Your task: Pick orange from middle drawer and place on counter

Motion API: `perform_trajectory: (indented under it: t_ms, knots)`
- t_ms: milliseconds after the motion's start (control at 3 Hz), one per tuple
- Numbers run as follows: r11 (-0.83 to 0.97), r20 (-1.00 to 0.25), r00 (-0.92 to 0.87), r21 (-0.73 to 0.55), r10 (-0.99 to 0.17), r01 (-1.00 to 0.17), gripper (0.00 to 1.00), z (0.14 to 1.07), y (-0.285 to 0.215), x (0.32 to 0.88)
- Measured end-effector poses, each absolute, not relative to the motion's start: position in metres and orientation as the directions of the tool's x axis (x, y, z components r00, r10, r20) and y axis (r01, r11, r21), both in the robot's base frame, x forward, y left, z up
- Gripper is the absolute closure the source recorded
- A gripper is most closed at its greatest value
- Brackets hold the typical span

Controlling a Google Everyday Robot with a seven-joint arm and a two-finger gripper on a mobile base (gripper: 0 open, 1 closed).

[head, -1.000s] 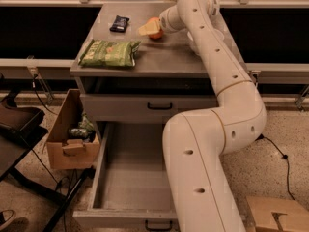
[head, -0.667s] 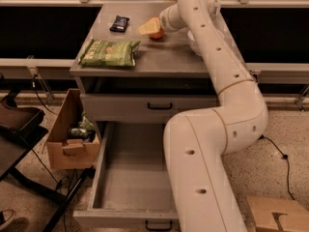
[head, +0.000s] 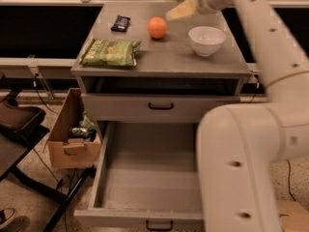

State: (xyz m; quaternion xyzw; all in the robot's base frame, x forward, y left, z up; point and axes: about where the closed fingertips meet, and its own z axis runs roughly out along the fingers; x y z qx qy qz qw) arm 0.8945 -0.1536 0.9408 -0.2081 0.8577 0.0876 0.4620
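Observation:
The orange [head: 157, 27] sits free on the grey counter [head: 169, 57], towards the back middle. My gripper [head: 171, 17] hangs above the counter just up and to the right of the orange, apart from it, open and empty. The white arm runs down the right side of the view and hides the right part of the cabinet. The middle drawer [head: 116, 178] is pulled out at the bottom, with a bare grey floor and a small dark handle at its front.
A white bowl [head: 206, 40] stands right of the orange. A green chip bag [head: 110, 52] lies at the counter's front left, a dark packet [head: 120, 22] behind it. The upper drawer front [head: 161, 106] is shut. A cardboard box [head: 72, 137] stands on the floor at left.
The gripper was on the orange at the counter; now the orange stands free and the gripper has drawn back up and to the right.

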Motion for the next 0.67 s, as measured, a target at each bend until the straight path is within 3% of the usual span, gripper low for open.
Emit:
perform_trajectory:
  t_ms: [667]
  knots:
    - [0.989,-0.945,-0.318,-0.031,-0.075,-0.142,0.00,1.091,-0.309,0.793]
